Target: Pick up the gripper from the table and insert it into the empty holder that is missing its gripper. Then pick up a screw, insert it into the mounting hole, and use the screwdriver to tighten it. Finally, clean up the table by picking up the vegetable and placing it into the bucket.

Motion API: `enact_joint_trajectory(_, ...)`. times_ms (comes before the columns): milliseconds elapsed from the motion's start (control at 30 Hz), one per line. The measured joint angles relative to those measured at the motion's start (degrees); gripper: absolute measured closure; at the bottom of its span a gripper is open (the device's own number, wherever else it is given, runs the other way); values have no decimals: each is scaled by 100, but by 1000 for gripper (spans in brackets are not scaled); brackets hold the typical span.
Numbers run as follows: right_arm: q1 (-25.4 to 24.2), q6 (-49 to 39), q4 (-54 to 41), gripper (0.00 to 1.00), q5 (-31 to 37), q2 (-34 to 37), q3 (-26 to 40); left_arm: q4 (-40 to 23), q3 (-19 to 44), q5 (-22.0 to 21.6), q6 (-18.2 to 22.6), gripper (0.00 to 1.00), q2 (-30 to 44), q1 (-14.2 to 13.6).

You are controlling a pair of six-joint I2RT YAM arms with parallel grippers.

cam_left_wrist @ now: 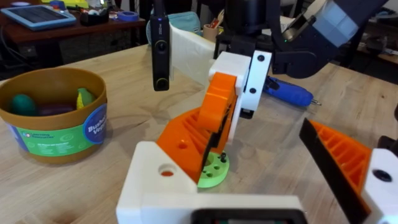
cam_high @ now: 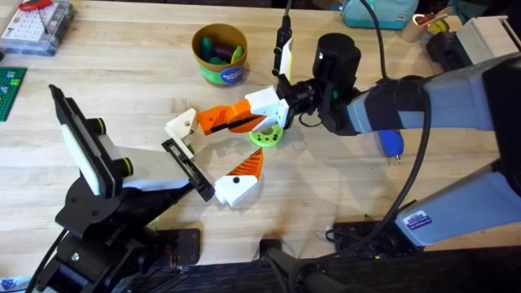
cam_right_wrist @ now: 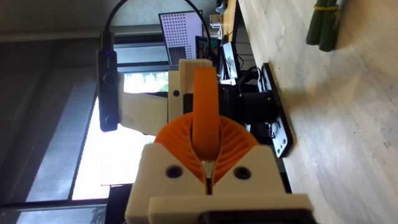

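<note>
Wooden bench [cam_high: 122,49] carries the work. The right tool [cam_high: 273,114], fingers together, seems clamped on something over the green disc [cam_high: 266,136], likely for alignment. The left tool [cam_high: 216,159] meets the right one. The bucket [cam_high: 219,54] holds vegetables.

Left arm's low at the lower left, left gripper [cam_high: 213,155] reaching toward the middle with fingers spread wide. Right arm comes in from the right, right gripper [cam_high: 244,120] fingers closed together, tips meeting the left's.
</note>
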Motion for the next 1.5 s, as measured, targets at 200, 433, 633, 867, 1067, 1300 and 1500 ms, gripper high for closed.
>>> enact_joint_trajectory(200, -28, -1, 15, 986, 23, 26, 1, -4, 17, -75, -4, 14, 36, 4)
enact_joint_trajectory(433, -34, 10, 278, 986, -93, 27, 1, -4, 17, -85, -4, 14, 36, 4)
enact_joint_trajectory(633, -18, 41, 381, 986, -338, 27, 1, -4, 17, -83, -4, 14, 36, 4)
enact_joint_trajectory(867, 149, 49, 386, 986, -472, 27, 1, -4, 17, -83, -4, 14, 36, 4)
enact_joint_trajectory(1067, 172, 54, 333, 986, -386, 27, 2, -4, 17, -84, -4, 14, 36, 4)
enact_joint_trajectory(1300, 233, -38, -363, 986, -368, 27, 290, -10, 17, -213, -2, 14, 36, 29)
enact_joint_trajectory(1500, 260, -561, -1358, 985, -365, 25, 575, -15, 17, -323, -20, 14, 35, 39)
